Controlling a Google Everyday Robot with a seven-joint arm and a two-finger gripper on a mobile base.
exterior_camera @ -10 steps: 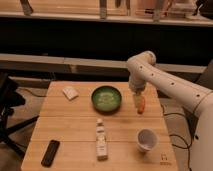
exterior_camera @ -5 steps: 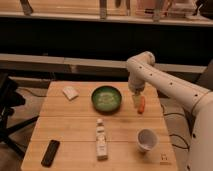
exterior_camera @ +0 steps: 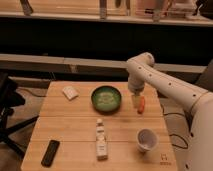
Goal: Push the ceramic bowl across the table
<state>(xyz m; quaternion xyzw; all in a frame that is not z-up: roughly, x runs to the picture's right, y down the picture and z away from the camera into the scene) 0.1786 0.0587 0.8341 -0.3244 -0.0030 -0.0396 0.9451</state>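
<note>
Right of centre, the gripper (exterior_camera: 138,103), jaws spread wide, hangs just beside the ceramic bowl (exterior_camera: 106,98) (speckled inside) on the table (exterior_camera: 70,131).

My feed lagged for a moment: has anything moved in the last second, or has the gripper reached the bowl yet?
Nothing visibly changed. The gripper hangs in the same spot beside the ceramic bowl, on its right in the picture and apart from it, holding nothing. The bowl, the white cup and the bottle lie where they were on the table.
</note>
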